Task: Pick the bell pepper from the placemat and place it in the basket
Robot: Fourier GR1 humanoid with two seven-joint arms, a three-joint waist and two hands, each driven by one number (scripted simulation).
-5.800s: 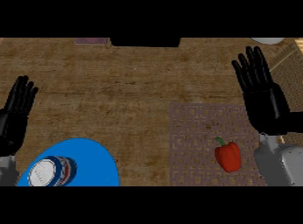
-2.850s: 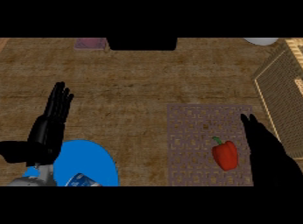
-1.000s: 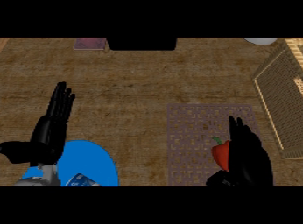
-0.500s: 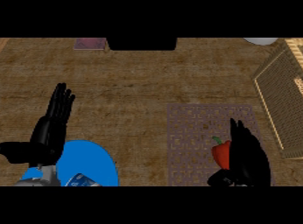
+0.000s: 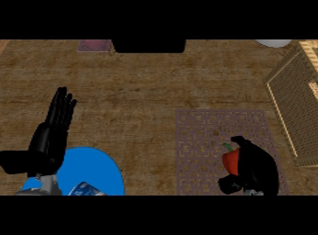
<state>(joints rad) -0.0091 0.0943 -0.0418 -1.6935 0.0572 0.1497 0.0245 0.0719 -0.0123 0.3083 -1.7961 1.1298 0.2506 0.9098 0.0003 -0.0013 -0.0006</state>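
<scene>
Head view: we see our right hand (image 5: pixel 255 169) curled round the bell pepper (image 5: pixel 231 158) on the placemat (image 5: pixel 209 137); basket (image 5: pixel 308 105) at far right; left hand (image 5: pixel 48 137) spread, resting.

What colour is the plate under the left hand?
Bright blue, seen in the head view: the plate lies at the lower left, partly under the left hand.

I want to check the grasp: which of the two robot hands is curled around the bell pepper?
The right robot hand, on the placemat, curls around the red bell pepper. The left robot hand stays straight-fingered, away from it.
</scene>
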